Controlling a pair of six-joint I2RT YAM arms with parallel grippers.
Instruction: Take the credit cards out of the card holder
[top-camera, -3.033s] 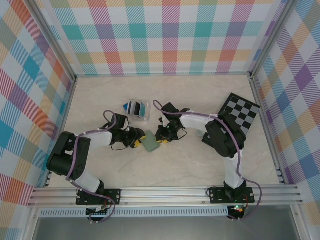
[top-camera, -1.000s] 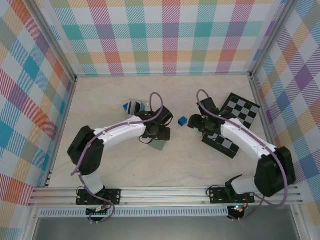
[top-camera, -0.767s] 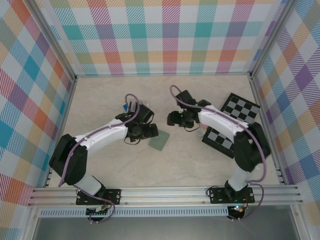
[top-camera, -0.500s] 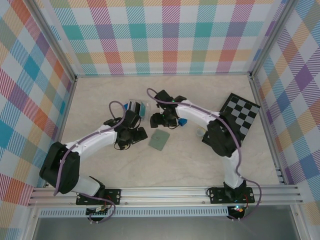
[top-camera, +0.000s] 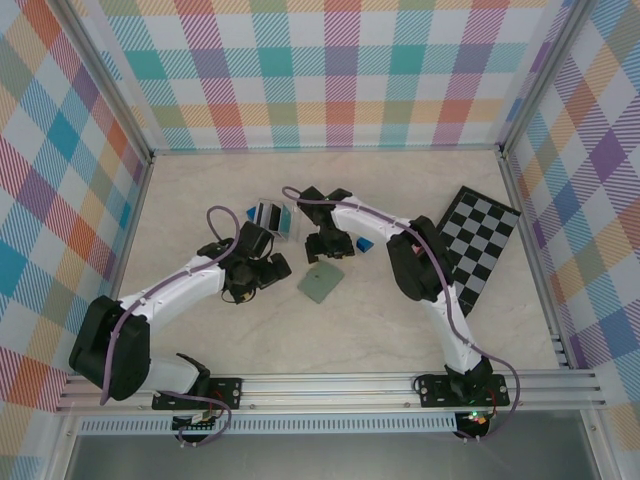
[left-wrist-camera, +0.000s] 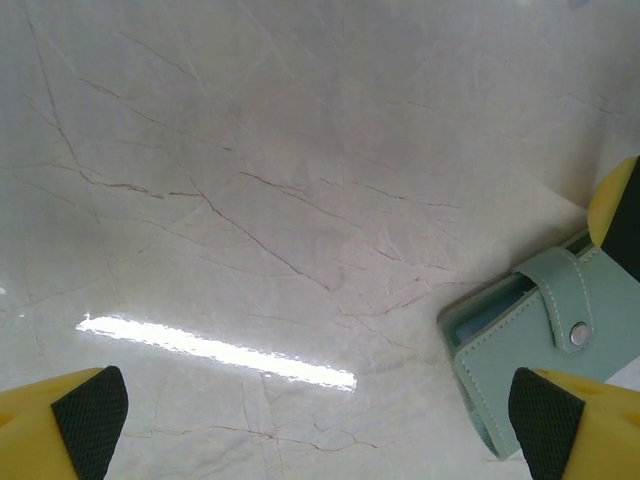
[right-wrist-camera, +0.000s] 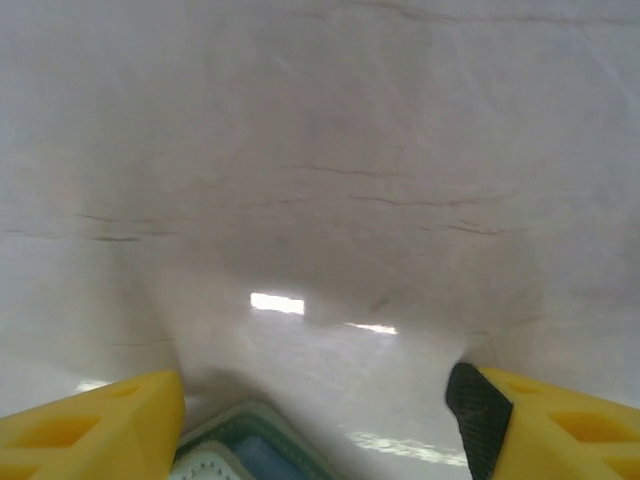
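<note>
A closed grey-green card holder (top-camera: 319, 282) with a snap strap lies flat near the middle of a pale marble-patterned table (top-camera: 200, 190). The left gripper (top-camera: 272, 270) sits low just beside it, yellow fingers spread wide with nothing between them. The right gripper (top-camera: 325, 252) hangs just behind it, fingers likewise parted and empty. A clear stand of upright cards (top-camera: 272, 217) sits nearby, and a checkerboard (top-camera: 478, 245) lies well apart.

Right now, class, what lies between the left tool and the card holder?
Only a short stretch of bare marble tabletop, with nothing on it, separates the left tool from the card holder; the top external view shows it.
</note>
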